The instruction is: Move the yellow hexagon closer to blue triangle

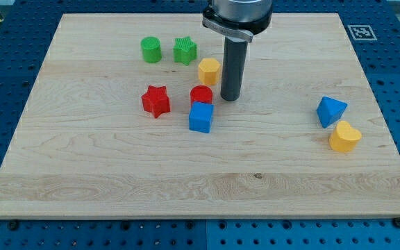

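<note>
The yellow hexagon (pixel 209 71) sits on the wooden board near the top centre. The blue triangle (pixel 330 111) lies far off at the view's right. My tip (pixel 229 99) rests on the board just to the right of and slightly below the yellow hexagon, a small gap apart, and to the right of the red cylinder (pixel 201 96). The rod rises from the tip to the arm's mount at the view's top.
A green cylinder (pixel 151 50) and a green star (pixel 185 51) lie at the upper left of the hexagon. A red star (pixel 155 101) and a blue cube (pixel 201 117) lie below it. A yellow heart (pixel 344 137) touches the blue triangle's lower side.
</note>
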`<state>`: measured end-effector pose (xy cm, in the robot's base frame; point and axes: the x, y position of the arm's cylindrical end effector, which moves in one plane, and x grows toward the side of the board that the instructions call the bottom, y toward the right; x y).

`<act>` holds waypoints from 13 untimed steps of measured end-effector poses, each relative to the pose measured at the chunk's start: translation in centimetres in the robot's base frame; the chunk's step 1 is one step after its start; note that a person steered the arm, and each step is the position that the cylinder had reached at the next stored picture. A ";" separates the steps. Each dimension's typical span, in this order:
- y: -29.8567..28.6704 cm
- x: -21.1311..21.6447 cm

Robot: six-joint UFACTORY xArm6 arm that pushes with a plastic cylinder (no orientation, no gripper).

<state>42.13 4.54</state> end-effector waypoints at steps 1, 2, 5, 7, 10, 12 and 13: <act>-2.2 -0.5; -5.8 -1.6; -8.6 -6.8; -5.9 -5.3; 2.3 -6.0; 10.0 -6.0; 12.3 -6.0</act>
<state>36.17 16.82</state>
